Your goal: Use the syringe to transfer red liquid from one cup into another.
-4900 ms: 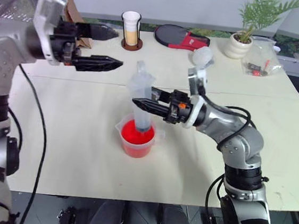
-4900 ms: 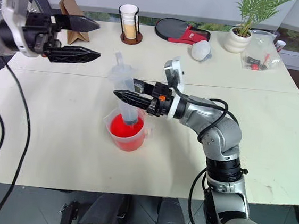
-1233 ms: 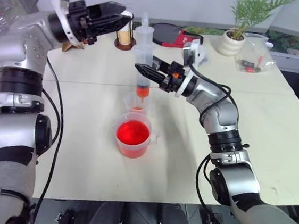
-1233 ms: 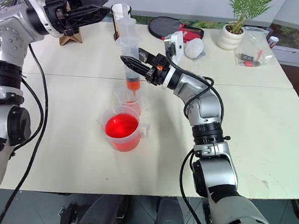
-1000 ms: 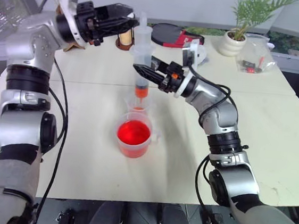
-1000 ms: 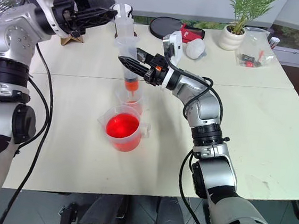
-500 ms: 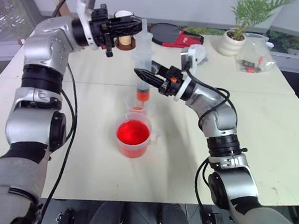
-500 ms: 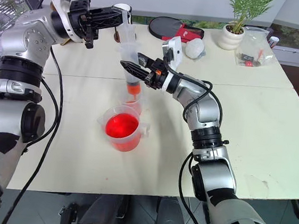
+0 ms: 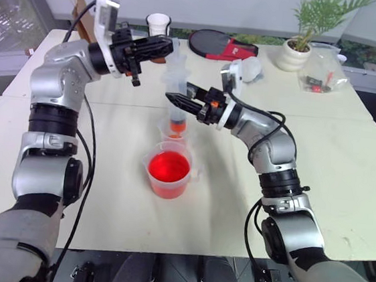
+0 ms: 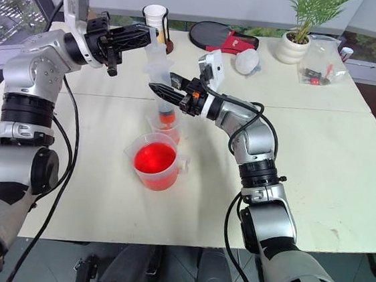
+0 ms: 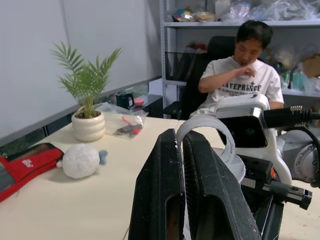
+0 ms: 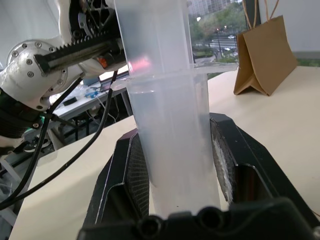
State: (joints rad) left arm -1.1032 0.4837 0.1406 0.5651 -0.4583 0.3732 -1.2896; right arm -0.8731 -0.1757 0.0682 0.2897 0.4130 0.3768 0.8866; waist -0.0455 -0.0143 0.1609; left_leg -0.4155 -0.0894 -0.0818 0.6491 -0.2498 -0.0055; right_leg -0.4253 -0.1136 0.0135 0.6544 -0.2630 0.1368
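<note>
The syringe (image 10: 162,84) is being held upright above the table (image 10: 348,151), its orange nozzle tip dipping into the mouth of the small clear cup (image 10: 164,129). Its thick clear barrel is being clamped between the two black fingers of the right gripper (image 10: 159,91), which are closed against its sides; in the right wrist view the barrel (image 12: 172,145) is seen pressed between both finger pads. Some red liquid (image 10: 166,116) is being shown in the lower end of the barrel, just above the nozzle. The top of the plunger is being met from above by the left gripper (image 10: 147,36), whose fingers are drawn nearly together with the plunger's thin end between them; in the left wrist view these fingers (image 11: 200,190) are seen lying close to each other over the plunger's round top (image 11: 214,131).

Just in front of the small cup, touching or nearly touching it, the wider spouted beaker (image 10: 156,162) is being kept on the table, partly filled with red liquid.

Further back on the table, a tall white cup in a dark holder (image 10: 156,23), a brown paper bag (image 9: 80,15), a black and red paddle (image 10: 219,35), a white fluffy ball (image 10: 248,61), a potted palm (image 10: 300,31) and a clear plastic bag (image 10: 325,64) are being left standing. Behind the table, in the left wrist view, a seated person (image 11: 240,70) is being shown.
</note>
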